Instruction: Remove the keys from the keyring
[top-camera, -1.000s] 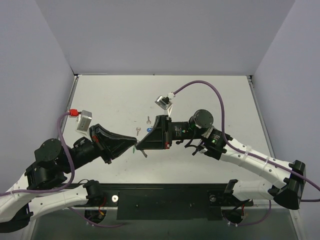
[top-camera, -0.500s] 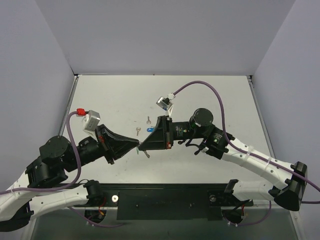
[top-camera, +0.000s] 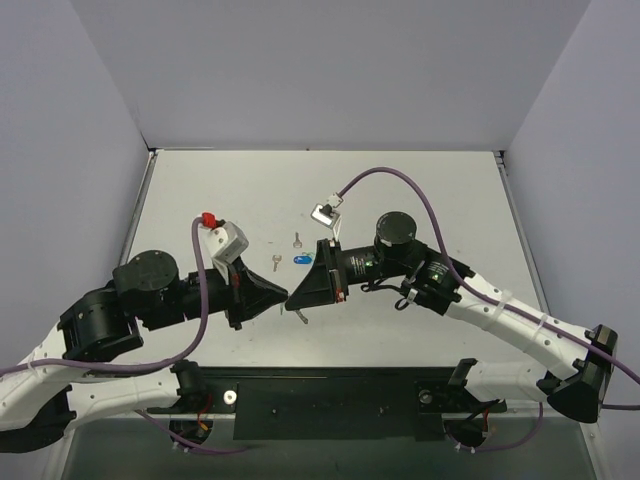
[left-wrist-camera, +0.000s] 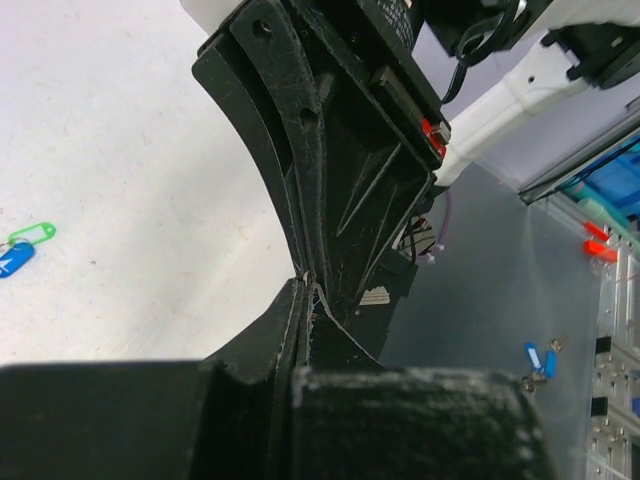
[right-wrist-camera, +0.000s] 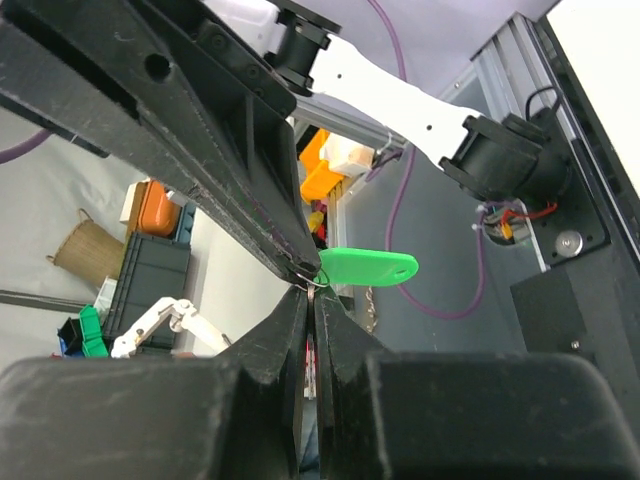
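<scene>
My two grippers meet tip to tip well above the table. My left gripper (top-camera: 281, 295) (left-wrist-camera: 305, 281) is shut on the thin keyring (right-wrist-camera: 316, 279). My right gripper (top-camera: 293, 298) (right-wrist-camera: 312, 291) is shut on the thin metal ring of a green key tag, which sticks out sideways at the tips. A blue key (top-camera: 301, 260) (left-wrist-camera: 14, 262) tag lies on the table behind the grippers, with a small green loop (left-wrist-camera: 30, 234) next to it. Two bare silver keys (top-camera: 297, 239) (top-camera: 276, 263) lie on the table just beyond.
The white table (top-camera: 420, 190) has grey walls on three sides. A black rail (top-camera: 330, 395) runs along the near edge between the arm bases. Purple cables (top-camera: 400, 175) loop off both wrists.
The left arm has swung forward and right and its wrist has turned. The meeting point of the grippers has shifted slightly right and nearer. The blue key tag now shows fully on the table.
</scene>
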